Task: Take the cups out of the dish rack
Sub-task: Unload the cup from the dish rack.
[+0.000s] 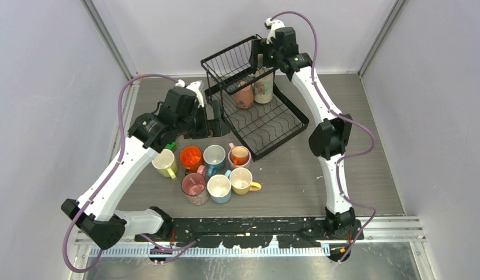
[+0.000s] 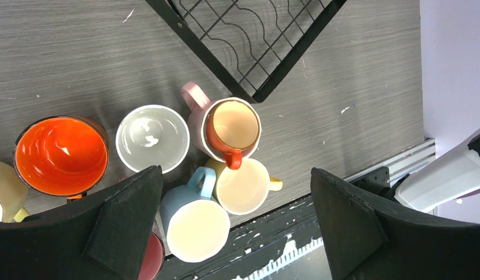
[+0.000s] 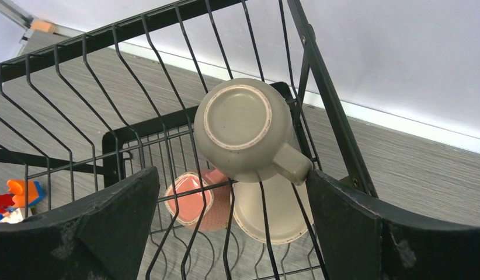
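One grey wood-grain table (image 1: 354, 175) carries everything. Toward its back stands the dish rack (image 1: 283, 140), black wire, an upper basket over a slotted lower tray. It is set at an angle to the table's edges, with one corner pointing at the cups on the table.

The left pincer (image 2: 233, 175) hangs above the table beside the rack's left side, jaws spread wide, holding and touching nothing. The right pincer (image 3: 230, 174) is poised over the upper basket, equally wide and empty, with a beige mug (image 3: 240, 125) showing between its fingers.

That mug sits mouth-down in the basket, base up, handle pointing toward the rack's corner post. Below, on the lower tray, a salmon mug (image 3: 194, 201) tilts base-up against a cream cup (image 3: 272, 213).

Seven cups stand mouths-up in a cluster under the left pincer. Among them are an orange mug (image 2: 59, 154), a grey-lined mug (image 2: 153, 137), a light blue mug (image 2: 194, 224) and a yellow mug (image 2: 243, 186). A pink mug (image 2: 194, 102) has a small orange-rimmed mug (image 2: 232, 125) nested inside it, its handle pointing toward the table's near edge.
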Robot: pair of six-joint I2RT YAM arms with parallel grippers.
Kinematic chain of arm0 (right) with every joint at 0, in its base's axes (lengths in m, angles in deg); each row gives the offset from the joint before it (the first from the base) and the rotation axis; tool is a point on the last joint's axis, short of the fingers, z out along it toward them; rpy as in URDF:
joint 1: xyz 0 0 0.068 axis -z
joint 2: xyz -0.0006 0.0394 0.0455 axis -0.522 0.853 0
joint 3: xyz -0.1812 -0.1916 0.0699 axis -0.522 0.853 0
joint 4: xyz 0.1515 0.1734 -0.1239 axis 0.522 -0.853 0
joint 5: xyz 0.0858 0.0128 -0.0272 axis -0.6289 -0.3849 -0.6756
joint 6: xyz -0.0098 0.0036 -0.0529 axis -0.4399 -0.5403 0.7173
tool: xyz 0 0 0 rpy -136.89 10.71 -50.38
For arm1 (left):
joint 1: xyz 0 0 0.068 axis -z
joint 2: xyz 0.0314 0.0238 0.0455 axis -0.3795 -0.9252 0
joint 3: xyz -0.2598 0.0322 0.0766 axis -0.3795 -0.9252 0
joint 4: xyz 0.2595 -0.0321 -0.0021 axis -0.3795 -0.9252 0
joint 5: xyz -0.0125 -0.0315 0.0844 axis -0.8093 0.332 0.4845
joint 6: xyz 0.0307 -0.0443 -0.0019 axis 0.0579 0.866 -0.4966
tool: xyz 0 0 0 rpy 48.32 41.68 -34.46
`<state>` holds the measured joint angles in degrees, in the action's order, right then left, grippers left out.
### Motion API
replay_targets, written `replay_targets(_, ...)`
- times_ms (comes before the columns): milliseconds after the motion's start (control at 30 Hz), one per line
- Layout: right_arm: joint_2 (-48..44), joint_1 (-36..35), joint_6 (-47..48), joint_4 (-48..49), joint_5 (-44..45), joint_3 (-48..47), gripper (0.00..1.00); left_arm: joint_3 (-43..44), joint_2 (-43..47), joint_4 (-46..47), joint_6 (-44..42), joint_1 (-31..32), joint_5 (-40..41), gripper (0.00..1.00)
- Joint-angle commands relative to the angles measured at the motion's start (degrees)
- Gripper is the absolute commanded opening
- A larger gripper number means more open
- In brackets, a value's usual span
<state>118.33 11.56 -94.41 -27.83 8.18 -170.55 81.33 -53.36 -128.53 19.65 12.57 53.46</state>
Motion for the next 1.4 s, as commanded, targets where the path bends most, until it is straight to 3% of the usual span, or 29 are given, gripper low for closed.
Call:
replay_targets(0, 0.99, 0.67, -1.67, 4.59, -4.43, -0.14, 1.0, 0.65, -0.03, 0.36, -0.57, 0.28, 0.52, 1.0)
replay_targets(200, -4.45, -0.51, -1.19, 7.3, -5.69, 7.32, 0.99, 0.35, -0.66, 0.85, -0.48, 0.25, 0.01, 1.0)
replay_targets(600, -5.09, -0.5, 3.06, 6.26, 1.09, 6.41, 1.0, 0.59, -0.78, 0.58, -0.62, 0.24, 0.02, 1.0)
replay_targets(1367, -7.18, -0.16, 6.76, 15.67, -1.95, 6.48, 1.0, 0.42, -1.0, -0.42, -1.38, 0.26, 0.92, 1.0)
